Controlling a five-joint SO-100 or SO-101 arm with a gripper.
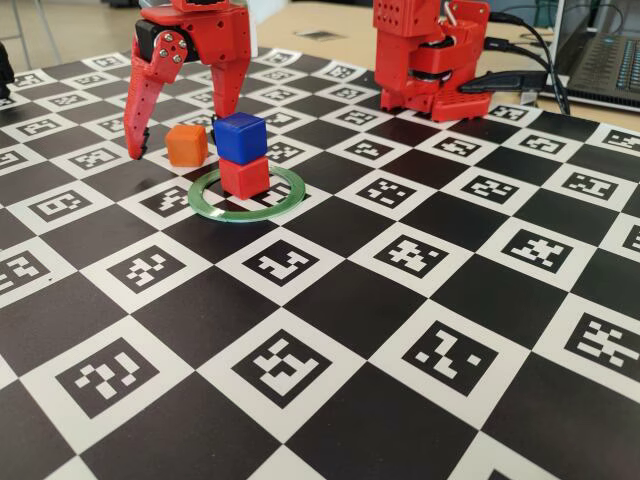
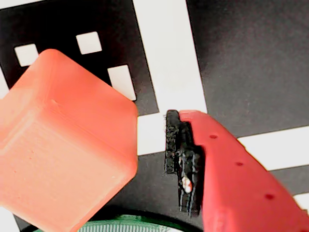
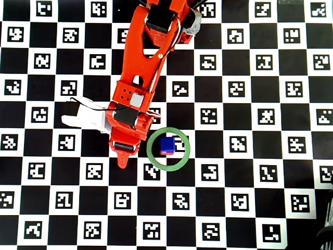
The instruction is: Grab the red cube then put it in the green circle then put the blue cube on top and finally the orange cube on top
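1. Nearest my wrist camera sits the orange cube [image 2: 65, 145], filling the left of that view, one corner turned toward the lens; cubes have no long axis to speak of.
2. Right beside it I see one red fingertip with its black pad [image 2: 182, 162], apart from the cube, not touching.
3. My gripper [image 1: 183, 125] hangs with its jaws spread wide, one finger down on the left of the orange cube [image 1: 187, 144] and the other behind it in the fixed view; nothing is gripped.
4. Just right of that cube, the blue cube [image 1: 240, 136] rests squarely on the red cube [image 1: 244, 176], both upright, edges roughly aligned.
5. That stack stands inside the green circle [image 1: 284, 205], lying flat; from overhead the blue cube [image 3: 167, 145] sits within the ring [image 3: 152, 156], slightly left of its centre.
6. Everything rests on a black-and-white checkerboard mat [image 1: 330, 330] printed with marker patterns.
7. Behind it I see the arm's red base [image 1: 430, 55], dark cables and a laptop [image 1: 605, 55] on a wooden table.
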